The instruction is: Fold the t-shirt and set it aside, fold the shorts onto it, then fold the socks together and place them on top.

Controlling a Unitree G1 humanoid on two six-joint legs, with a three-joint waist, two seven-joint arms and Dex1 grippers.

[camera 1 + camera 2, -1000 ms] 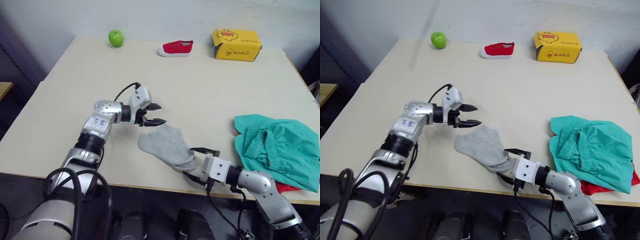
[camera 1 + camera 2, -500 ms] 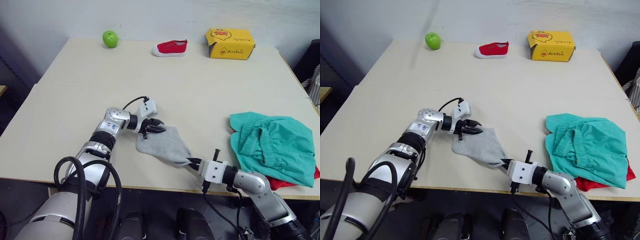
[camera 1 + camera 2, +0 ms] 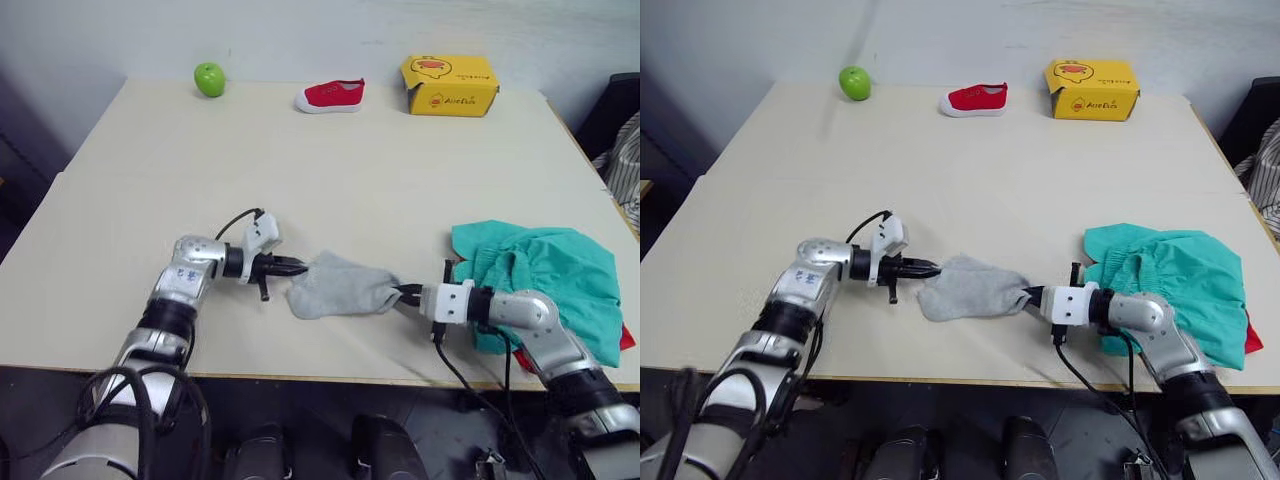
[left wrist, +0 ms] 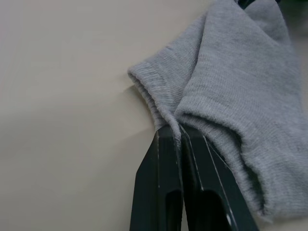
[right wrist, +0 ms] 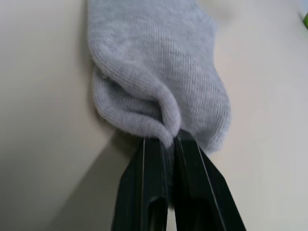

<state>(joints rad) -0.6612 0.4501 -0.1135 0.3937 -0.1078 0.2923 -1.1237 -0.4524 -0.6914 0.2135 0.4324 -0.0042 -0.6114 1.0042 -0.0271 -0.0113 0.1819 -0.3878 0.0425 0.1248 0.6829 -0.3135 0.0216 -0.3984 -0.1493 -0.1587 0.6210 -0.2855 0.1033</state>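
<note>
- My left gripper (image 3: 297, 266) was clamped on one end of the socks (image 3: 340, 286), my right gripper (image 3: 406, 294) on the other.
- They lay near the table's (image 3: 380, 170) front edge, beside the shorts (image 3: 545, 270).

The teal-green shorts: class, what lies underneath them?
Red cloth, the t-shirt, pokes out from under the shorts at the table's near right edge. Most of it is covered, so its fold cannot be judged.
</note>
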